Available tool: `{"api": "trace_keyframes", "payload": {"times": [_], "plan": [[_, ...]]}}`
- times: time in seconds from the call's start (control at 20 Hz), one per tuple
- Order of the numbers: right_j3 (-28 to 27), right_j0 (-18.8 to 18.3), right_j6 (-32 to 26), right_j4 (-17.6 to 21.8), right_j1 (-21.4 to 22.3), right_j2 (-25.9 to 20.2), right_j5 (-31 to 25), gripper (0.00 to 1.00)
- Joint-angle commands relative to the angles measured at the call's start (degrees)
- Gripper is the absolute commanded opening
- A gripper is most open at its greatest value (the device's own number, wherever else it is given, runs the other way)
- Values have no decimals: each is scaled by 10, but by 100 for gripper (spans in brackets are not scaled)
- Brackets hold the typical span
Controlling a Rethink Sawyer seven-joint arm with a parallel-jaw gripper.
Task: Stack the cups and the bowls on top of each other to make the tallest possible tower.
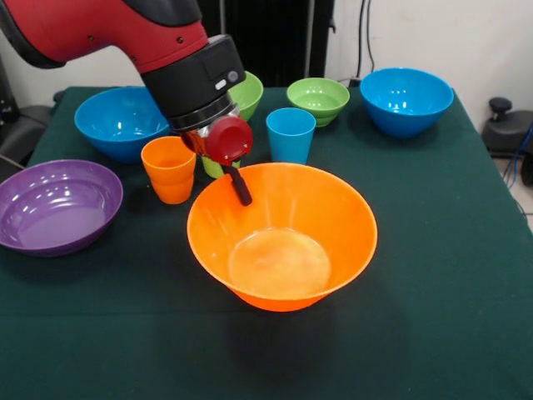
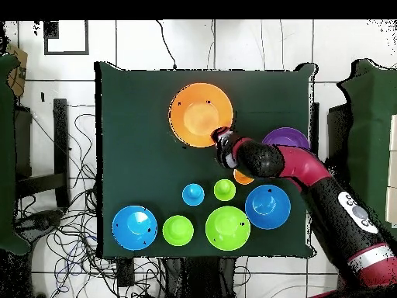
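Observation:
The big orange bowl [image 1: 281, 242] stands upright in the middle of the table; it also shows in the overhead view [image 2: 201, 114]. My gripper [image 1: 236, 173] is shut on the orange bowl's far left rim. One black finger [image 1: 241, 188] reaches down over that rim. In the overhead view the gripper [image 2: 223, 147] is at the orange bowl's edge. The orange cup [image 1: 169, 169] and the blue cup [image 1: 291, 133] stand upright just behind. The lime green cup [image 1: 213, 167] is mostly hidden behind the gripper.
A purple bowl [image 1: 58, 204] sits at the left edge. Along the far side are a blue bowl [image 1: 121, 121], a large green bowl [image 1: 249, 93], a small green bowl [image 1: 317, 100] and another blue bowl [image 1: 405, 100]. The arm crosses above the purple bowl [image 2: 287, 138].

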State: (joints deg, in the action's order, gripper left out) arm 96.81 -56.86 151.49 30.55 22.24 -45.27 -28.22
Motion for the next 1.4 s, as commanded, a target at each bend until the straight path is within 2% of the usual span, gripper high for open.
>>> {"api": "trace_keyframes", "payload": {"times": [0.05, 0.55, 1.1, 1.4], "plan": [[6, 30, -96, -1, 22, 16, -83, 0], [10, 50, -84, 15, 53, 68, -143, 0], [3, 58, -78, 28, 45, 76, -122, 0], [-5, 56, -84, 19, 46, 70, -127, 0]]}}
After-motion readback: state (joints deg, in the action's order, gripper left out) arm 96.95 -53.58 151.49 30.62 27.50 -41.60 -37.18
